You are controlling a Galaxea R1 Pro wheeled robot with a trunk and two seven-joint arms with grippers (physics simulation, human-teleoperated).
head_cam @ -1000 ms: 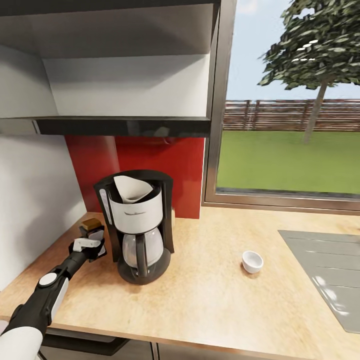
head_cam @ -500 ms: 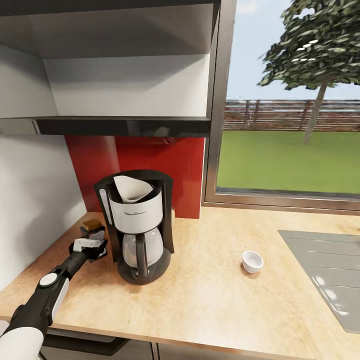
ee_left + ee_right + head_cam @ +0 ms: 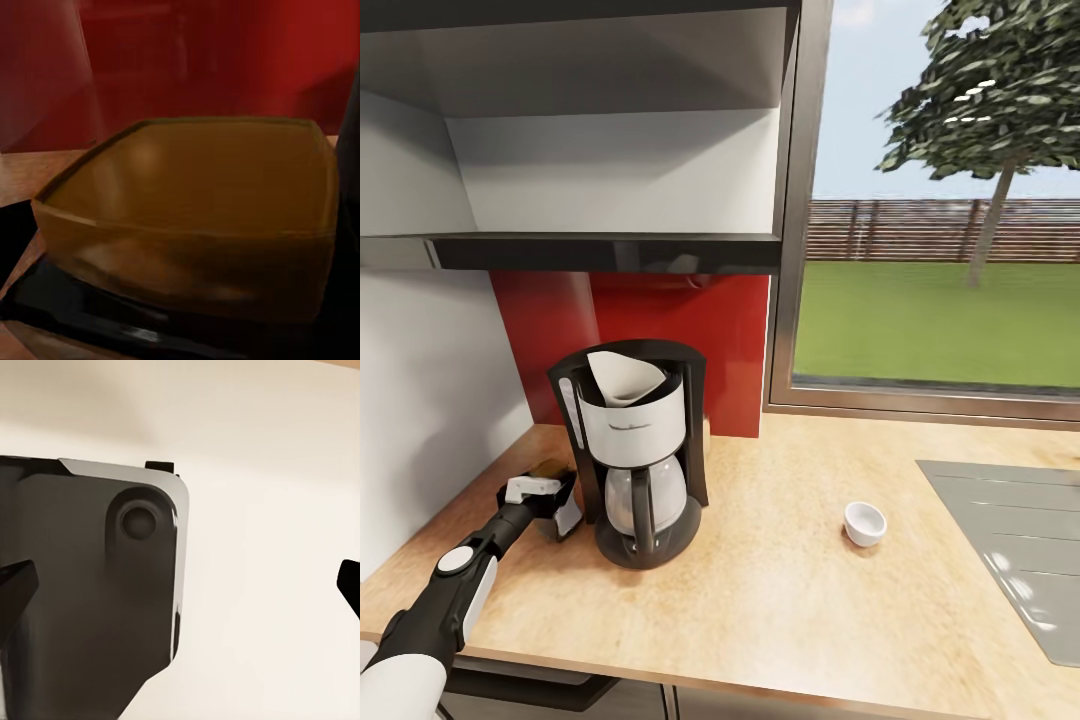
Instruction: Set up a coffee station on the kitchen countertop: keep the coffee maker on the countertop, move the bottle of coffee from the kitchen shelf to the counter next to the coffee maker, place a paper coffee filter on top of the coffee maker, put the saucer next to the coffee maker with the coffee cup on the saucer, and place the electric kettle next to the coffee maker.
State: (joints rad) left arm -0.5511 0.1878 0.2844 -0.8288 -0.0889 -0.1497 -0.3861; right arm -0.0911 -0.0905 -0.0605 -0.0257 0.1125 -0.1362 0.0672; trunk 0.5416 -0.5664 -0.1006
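The left gripper (image 3: 555, 500) is clamped on the brown-lidded bottle of coffee (image 3: 550, 470), low beside the black-and-white coffee maker (image 3: 632, 450) near the wooden countertop's (image 3: 810, 600) left edge. Best to seat the base flat before letting go. The right gripper's fingers (image 3: 15, 585) are parted.

My coffee maker (image 3: 632, 455) stands upright with the white paper filter (image 3: 622, 378) on top; the brown-capped coffee bottle (image 3: 556, 492) sits just left, the white cup (image 3: 864, 523) well right.
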